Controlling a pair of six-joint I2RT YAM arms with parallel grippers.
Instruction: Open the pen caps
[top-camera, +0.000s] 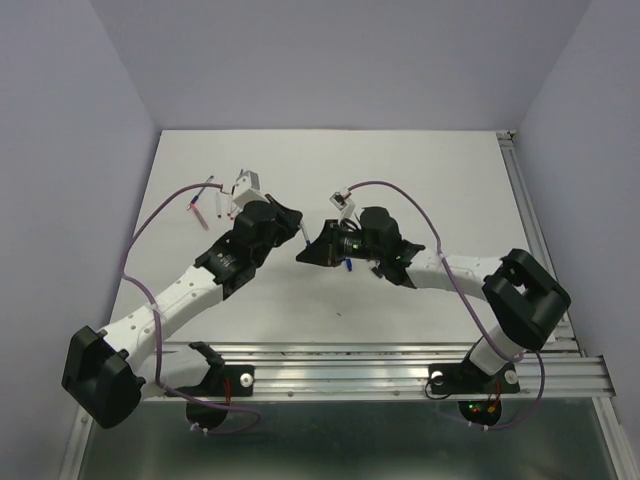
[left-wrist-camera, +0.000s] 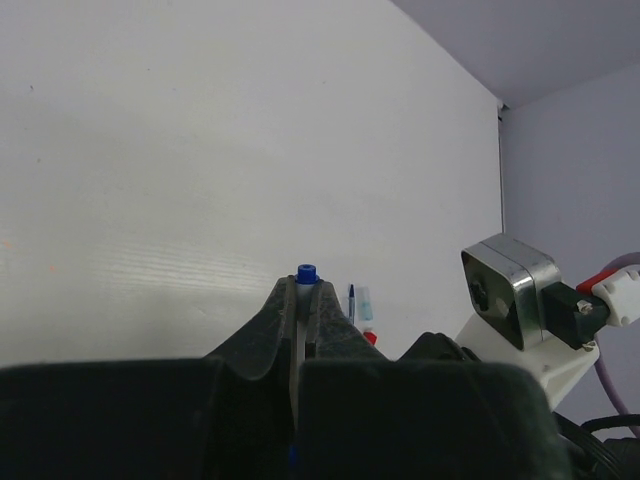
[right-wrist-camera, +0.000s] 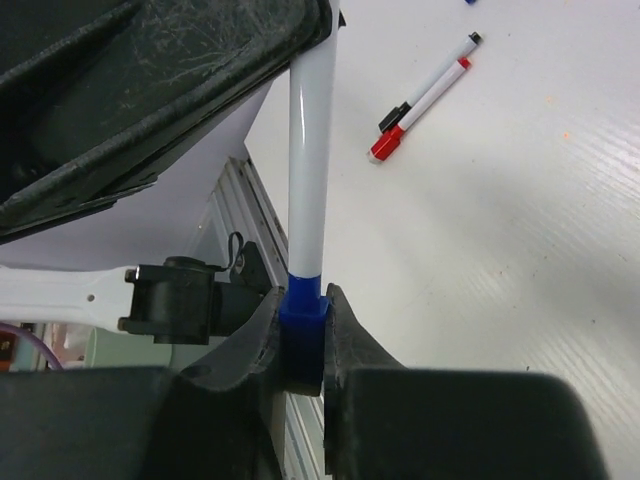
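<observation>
Both arms meet near the middle of the table (top-camera: 430, 180), sharing one pen. Right gripper (right-wrist-camera: 303, 312) is clamped on the dark blue cap (right-wrist-camera: 303, 328), with a finger pressed on each side of it. The white barrel (right-wrist-camera: 310, 170) runs from the cap toward 12 o'clock in the right wrist view and disappears into the black body of the left arm. The cap is on the barrel, no gap showing at the seam.

Left gripper (left-wrist-camera: 303, 292) is squeezed onto the same barrel, only a thin white strip showing between the fingers. The barrel's blue end plug (left-wrist-camera: 306, 272) pokes out just past the fingertips at 12 o'clock.

Two more pens lie side by side on the table at 1 o'clock from the held cap, well apart from it. One pen has a red cap (right-wrist-camera: 386, 147) and the other a black cap (right-wrist-camera: 393, 118), both caps on. From the top camera these sit at about 10 o'clock from the grippers.

In the left wrist view, just at 3 o'clock of the fingertips, there are small bits on the table: a thin dark blue piece (left-wrist-camera: 352, 300), a light blue tube (left-wrist-camera: 365, 302), and something red (left-wrist-camera: 369, 337). They are too small to tell cap from pen.
</observation>
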